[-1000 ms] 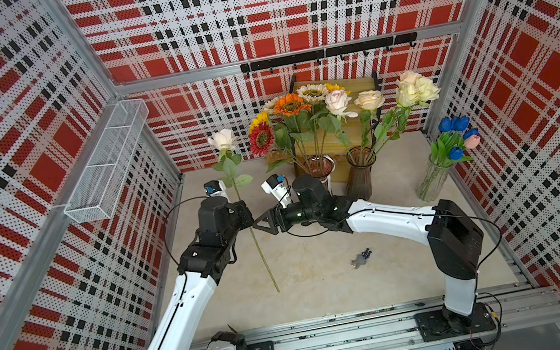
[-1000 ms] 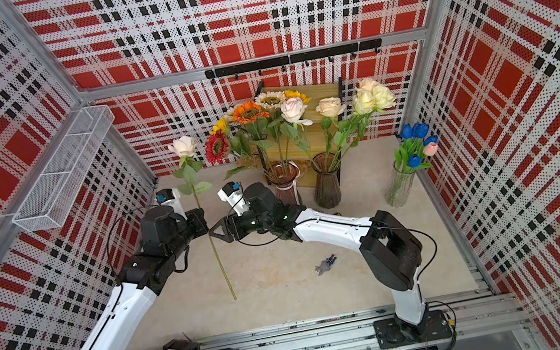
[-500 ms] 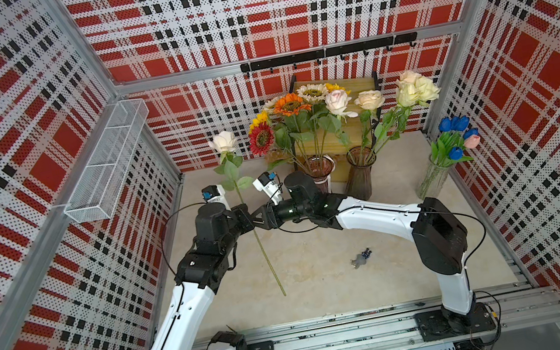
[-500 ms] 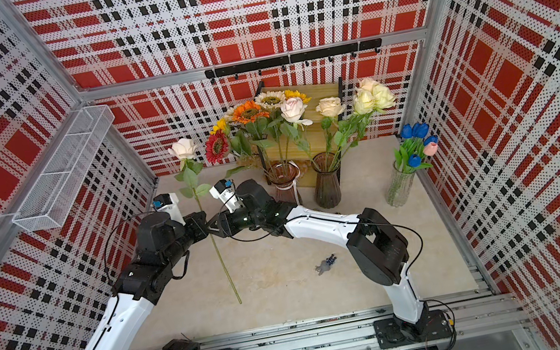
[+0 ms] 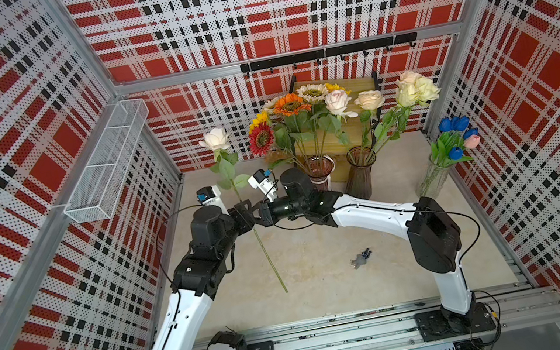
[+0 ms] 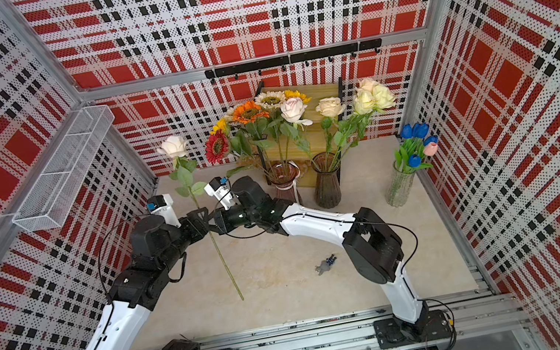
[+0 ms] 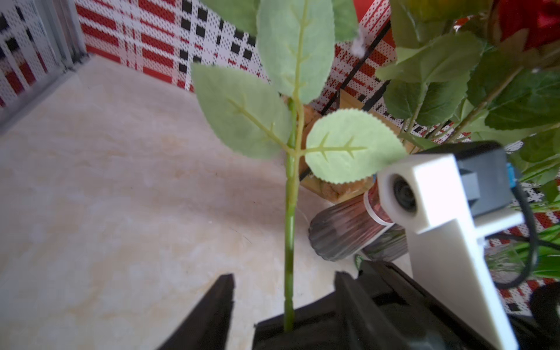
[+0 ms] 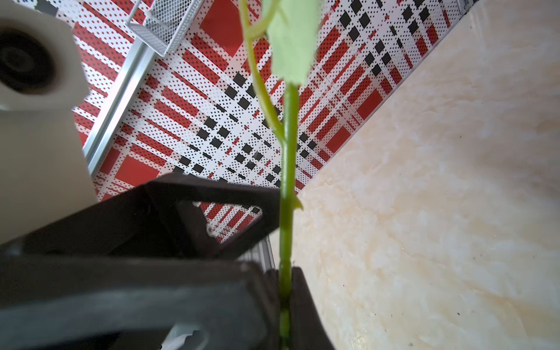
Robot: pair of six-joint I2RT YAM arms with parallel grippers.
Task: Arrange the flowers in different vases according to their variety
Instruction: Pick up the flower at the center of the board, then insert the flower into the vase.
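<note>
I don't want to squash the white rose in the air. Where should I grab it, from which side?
Pinch the bare stem of the cream rose below its leaves, coming in sideways, like the right end effector. The stem stands nearly upright and thin; bloom and leaves would probably crush.

Perforated wall panels (image 5: 279, 1) printed in red, white and black plaid close in a test cell on three sides, braced by aluminium framing (image 5: 176, 80). A wooden shelf (image 5: 352, 87) stands against the back wall, with a black hook rail (image 5: 327, 52) running directly above it. Well to one side of the shelf, a white wire-mesh basket (image 5: 105, 164) hangs on a side wall. In front of the shelf spreads a pale, marbled beige floor (image 5: 321, 239) under even light, bearing one small dark object (image 5: 361, 258), possibly a clip.
</note>
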